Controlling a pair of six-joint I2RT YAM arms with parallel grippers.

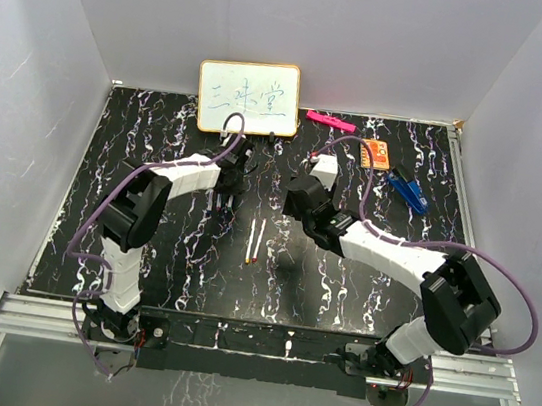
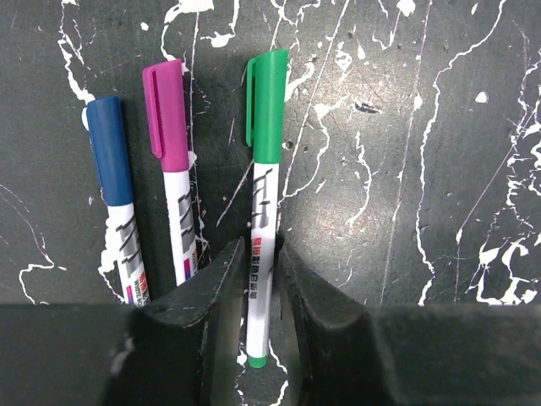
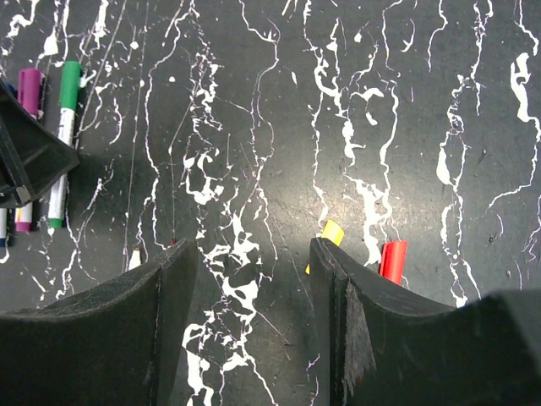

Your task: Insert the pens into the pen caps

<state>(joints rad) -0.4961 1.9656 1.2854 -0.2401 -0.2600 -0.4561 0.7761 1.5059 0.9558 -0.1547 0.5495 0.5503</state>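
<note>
Three capped pens lie side by side on the black marbled table: blue cap (image 2: 110,152), purple cap (image 2: 166,114) and green cap (image 2: 268,106). The green-capped pen (image 2: 262,220) lies flat between the fingers of my left gripper (image 2: 259,247), which stand narrowly open around its white barrel. My right gripper (image 3: 249,249) hangs open over bare table with nothing between its fingers. A loose yellow cap (image 3: 332,232) and a red cap (image 3: 392,259) lie just beyond its right finger. Two uncapped pens (image 1: 254,241) lie mid-table; only their tips (image 3: 134,256) show by the left finger.
At the back stand a whiteboard (image 1: 248,97), a pink bar (image 1: 330,121), an orange card (image 1: 377,154) and a blue stapler (image 1: 410,190). White walls close in three sides. The left arm's gripper (image 3: 30,156) juts into the right wrist view.
</note>
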